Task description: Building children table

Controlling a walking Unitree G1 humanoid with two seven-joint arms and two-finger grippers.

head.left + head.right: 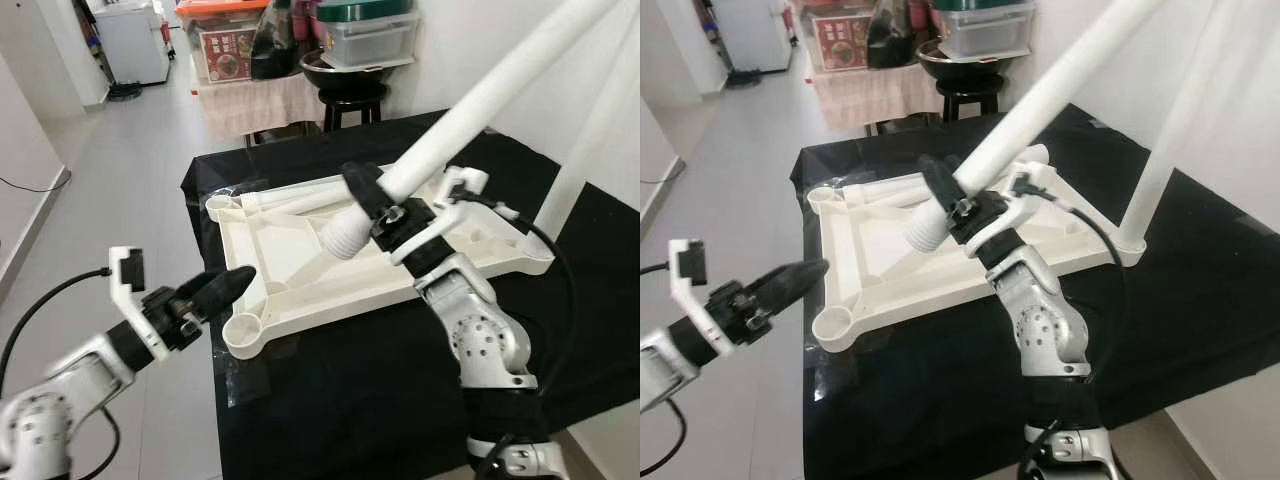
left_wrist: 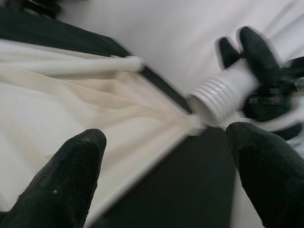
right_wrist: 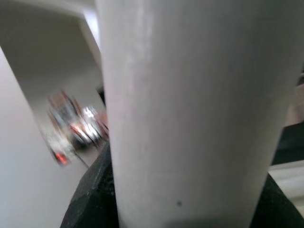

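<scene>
A white children's table top (image 1: 290,250) lies upside down on a black-covered table (image 1: 350,400). My right gripper (image 1: 375,195) is shut on a long white table leg (image 1: 470,110), held slanted above the top. The leg's threaded end (image 1: 345,237) hangs over the middle of the top, not in any socket. Another leg (image 1: 1165,140) stands upright in the front right corner. A third leg (image 1: 300,200) lies along the top's back edge. My left gripper (image 1: 225,285) is open, just off the table's left side near the round front-left socket (image 1: 245,330).
Behind the table a black stool (image 1: 350,100) carries a dark bowl and stacked plastic boxes. Beside it is a cloth-draped shelf (image 1: 250,95), and a white appliance (image 1: 135,40) farther back. Grey floor runs along the left. A white wall stands at the right.
</scene>
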